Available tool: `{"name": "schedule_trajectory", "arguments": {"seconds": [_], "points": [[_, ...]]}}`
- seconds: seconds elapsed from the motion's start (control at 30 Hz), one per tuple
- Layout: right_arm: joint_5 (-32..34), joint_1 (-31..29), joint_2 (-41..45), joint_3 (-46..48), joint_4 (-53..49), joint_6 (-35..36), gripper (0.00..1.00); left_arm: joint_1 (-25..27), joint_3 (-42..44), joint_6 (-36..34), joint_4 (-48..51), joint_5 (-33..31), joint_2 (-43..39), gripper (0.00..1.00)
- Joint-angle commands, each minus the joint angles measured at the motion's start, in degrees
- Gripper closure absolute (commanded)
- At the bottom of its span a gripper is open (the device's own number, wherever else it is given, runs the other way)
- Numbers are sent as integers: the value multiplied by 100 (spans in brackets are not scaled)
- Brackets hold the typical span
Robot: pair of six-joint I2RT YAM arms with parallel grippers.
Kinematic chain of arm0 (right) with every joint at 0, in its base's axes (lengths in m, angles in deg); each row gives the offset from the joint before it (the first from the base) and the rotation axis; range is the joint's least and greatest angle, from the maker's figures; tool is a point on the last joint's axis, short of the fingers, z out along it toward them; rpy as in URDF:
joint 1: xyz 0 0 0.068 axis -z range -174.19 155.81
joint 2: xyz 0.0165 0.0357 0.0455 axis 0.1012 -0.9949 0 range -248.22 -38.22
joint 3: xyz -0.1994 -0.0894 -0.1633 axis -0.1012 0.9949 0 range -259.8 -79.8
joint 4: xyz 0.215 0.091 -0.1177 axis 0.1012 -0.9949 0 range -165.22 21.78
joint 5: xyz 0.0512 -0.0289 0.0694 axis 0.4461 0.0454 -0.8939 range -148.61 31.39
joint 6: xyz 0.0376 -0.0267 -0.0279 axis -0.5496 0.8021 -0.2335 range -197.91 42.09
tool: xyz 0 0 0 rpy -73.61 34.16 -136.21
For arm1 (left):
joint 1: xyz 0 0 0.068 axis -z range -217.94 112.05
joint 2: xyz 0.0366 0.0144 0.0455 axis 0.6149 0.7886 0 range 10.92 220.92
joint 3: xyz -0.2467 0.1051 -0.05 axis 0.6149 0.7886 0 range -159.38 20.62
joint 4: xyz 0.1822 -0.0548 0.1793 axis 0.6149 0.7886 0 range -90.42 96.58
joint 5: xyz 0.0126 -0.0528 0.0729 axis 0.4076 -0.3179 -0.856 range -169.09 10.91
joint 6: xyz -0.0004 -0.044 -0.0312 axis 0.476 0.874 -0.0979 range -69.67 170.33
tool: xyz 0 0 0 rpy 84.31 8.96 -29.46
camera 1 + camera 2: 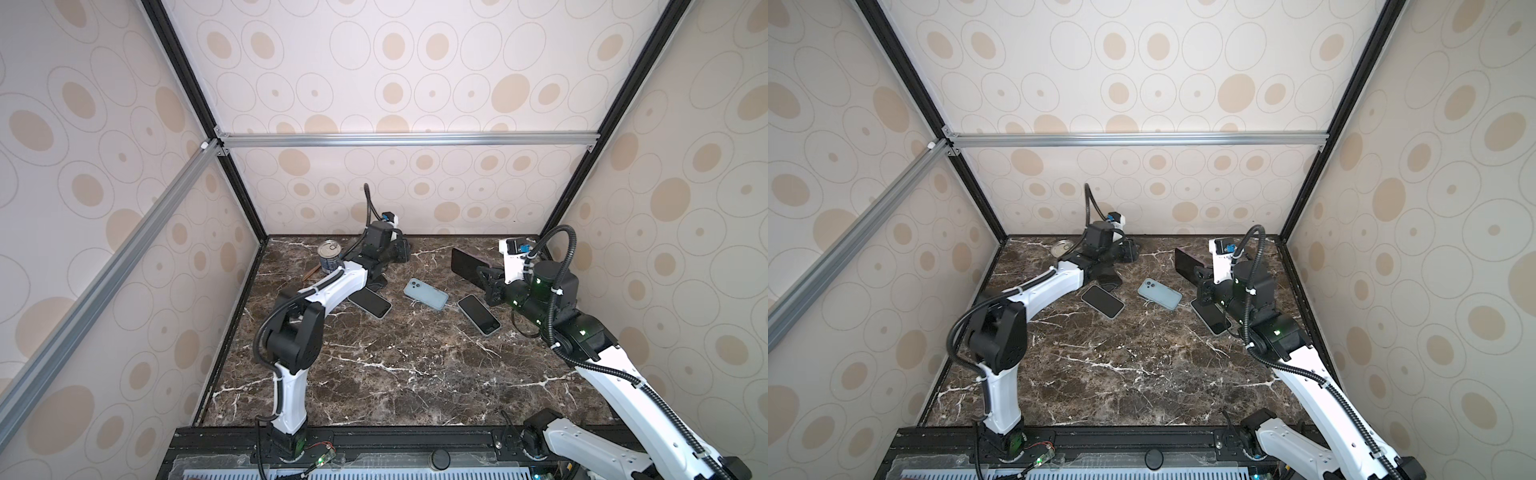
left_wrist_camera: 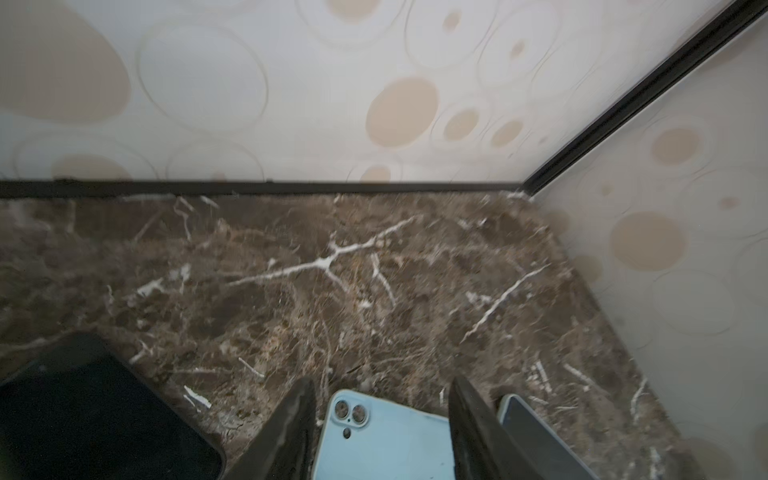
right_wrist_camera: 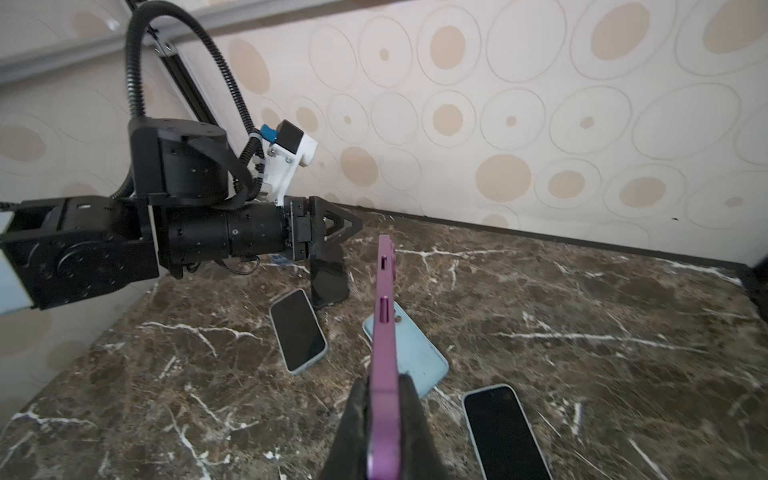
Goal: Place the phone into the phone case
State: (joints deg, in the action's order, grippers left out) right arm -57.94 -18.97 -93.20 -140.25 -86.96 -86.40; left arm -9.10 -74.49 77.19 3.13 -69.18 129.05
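Pinching the purple case (image 3: 384, 291) by one end, the right gripper (image 3: 384, 380) is clenched across its flat faces. It holds the case on edge and off the table (image 1: 395, 374), behind the blue case (image 1: 426, 294) on the right arm's side. Moulded button covers along the rim suggest a thin, light shell that is probably springy along its sides and firmer at the corners. Its smooth skin could slip between the pads, so this grip across the faces near an end looks sound.

The left gripper (image 2: 382, 380) is released, fingers apart with nothing between them, and is raised well above the table on the left arm's side of the blue case.

Two phones lie flat, screen up. The left phone (image 1: 370, 302) is just beside the blue case, and the right phone (image 1: 478, 314) is near it on the opposite side. Either would likely be rigid, heavier than a case, glassy and slick. Lying flush on the marble, each is best taken by its long edges.

The purple case shows a dark face in a top view, which could be a screen or a lining, so I cannot tell whether it already holds a phone. The blue case lies camera side up, so what it holds is equally hidden. A black slab (image 1: 1111, 280) beyond the left phone is half covered by the left arm. The right arm covers part of the right phone in a top view. The left wrist view is blurred.
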Motion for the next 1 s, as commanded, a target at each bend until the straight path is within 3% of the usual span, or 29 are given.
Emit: {"name": "schedule_trajectory", "arguments": {"seconds": [0.0, 0.17, 0.37, 0.6, 0.97], "points": [[427, 22, -31, -210, -160, 330, 100, 222, -793, -603, 1406, -229, 513, 51], [282, 30, -91, -147, -120, 383, 100, 445, -1760, -1000, 2314, -791, 1388, 56], [191, 34, -127, -174, -103, 455, 100, 511, -2157, -1069, 2774, -1106, 1876, 68], [-65, 31, -158, -136, -52, 352, 100, 555, -1562, -1077, 2596, -1308, 1747, 79], [-251, 30, -155, -178, -59, 207, 100, 881, 86, -671, 2062, -1116, 835, 77]]}}
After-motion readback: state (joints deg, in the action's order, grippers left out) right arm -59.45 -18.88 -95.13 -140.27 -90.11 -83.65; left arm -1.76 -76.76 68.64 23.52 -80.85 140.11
